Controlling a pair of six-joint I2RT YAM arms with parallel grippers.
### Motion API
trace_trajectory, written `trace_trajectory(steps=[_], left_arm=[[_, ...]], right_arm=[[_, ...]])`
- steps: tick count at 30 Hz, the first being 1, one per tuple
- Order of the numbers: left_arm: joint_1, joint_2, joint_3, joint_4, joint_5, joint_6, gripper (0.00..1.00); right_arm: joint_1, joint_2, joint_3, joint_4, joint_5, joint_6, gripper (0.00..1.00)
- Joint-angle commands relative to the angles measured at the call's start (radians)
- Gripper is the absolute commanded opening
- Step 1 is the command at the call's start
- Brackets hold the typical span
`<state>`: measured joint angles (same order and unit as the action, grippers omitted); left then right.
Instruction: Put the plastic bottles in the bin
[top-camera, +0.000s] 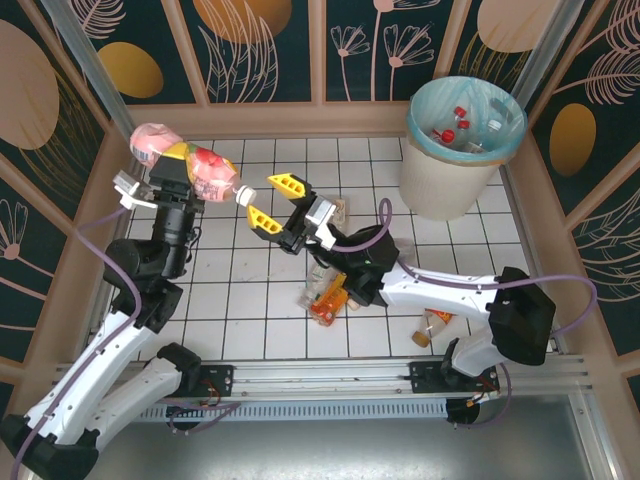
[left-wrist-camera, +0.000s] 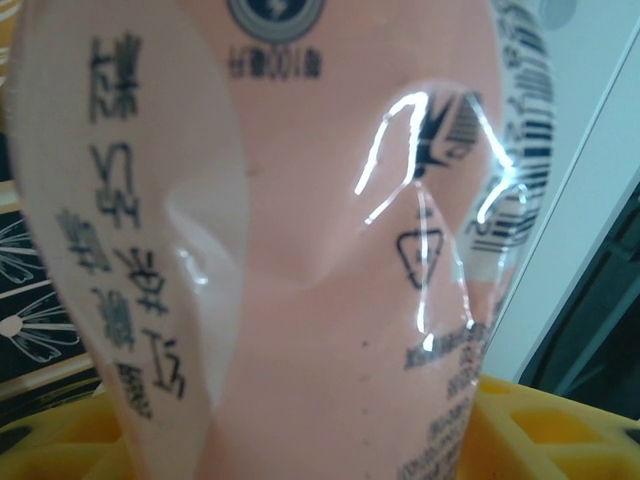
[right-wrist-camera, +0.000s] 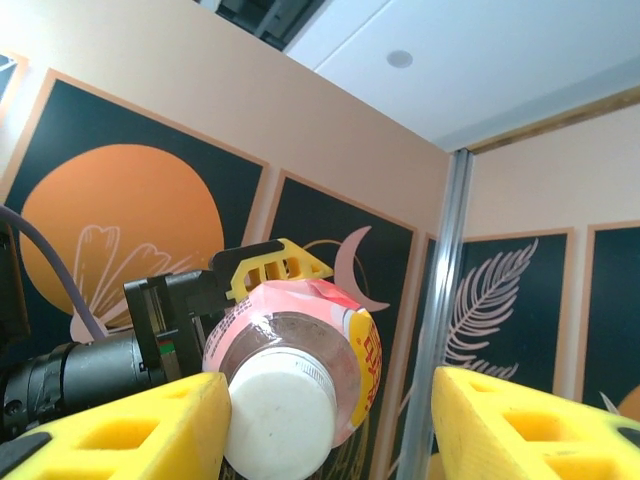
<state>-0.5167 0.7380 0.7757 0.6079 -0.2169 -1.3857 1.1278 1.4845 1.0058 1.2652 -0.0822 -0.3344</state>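
Clamps the pink-labelled bottle (top-camera: 205, 170) in left jaws, aloft over the far-left corner of the bench (top-camera: 245, 318). Holds right jaws open just short of its white cap (top-camera: 246, 194). Looks light, thin-walled, dented, slippery: better taken at the stiff neck.

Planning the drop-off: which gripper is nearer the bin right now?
Right. The right gripper hovers well left of the bin; the left gripper, gripping the pink bottle, is farther left.
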Motion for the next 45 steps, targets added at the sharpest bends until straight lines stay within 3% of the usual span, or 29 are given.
trace_trajectory(steps=[1, 20, 28, 32, 34, 40, 45], left_arm=[[-0.008, -0.017, -0.016, 0.04, 0.031, -0.012, 0.6], [-0.008, -0.054, -0.049, 0.012, 0.013, -0.01, 0.61], [-0.008, -0.064, -0.05, 0.017, 0.013, -0.01, 0.61], [-0.007, -0.072, -0.055, 0.018, 0.01, -0.013, 0.63], [-0.008, -0.076, -0.055, 0.011, 0.008, -0.018, 0.66], [-0.008, -0.116, -0.047, -0.094, -0.041, 0.007, 0.98], [-0.008, -0.171, -0.045, -0.212, -0.105, 0.088, 0.99]], right_arm=[[0.003, 0.03, 0.06, 0.019, -0.043, -0.001, 0.57], [0.009, 0.088, 0.126, -0.021, -0.185, 0.064, 0.59], [0.012, 0.105, 0.138, -0.014, -0.167, 0.072, 0.47], [0.013, 0.108, 0.13, 0.02, -0.159, 0.076, 0.35], [0.016, 0.104, 0.124, 0.043, -0.149, 0.078, 0.28], [0.018, 0.064, 0.137, 0.016, -0.089, 0.106, 0.1], [0.005, -0.001, 0.184, -0.173, -0.023, 0.106, 0.07]])
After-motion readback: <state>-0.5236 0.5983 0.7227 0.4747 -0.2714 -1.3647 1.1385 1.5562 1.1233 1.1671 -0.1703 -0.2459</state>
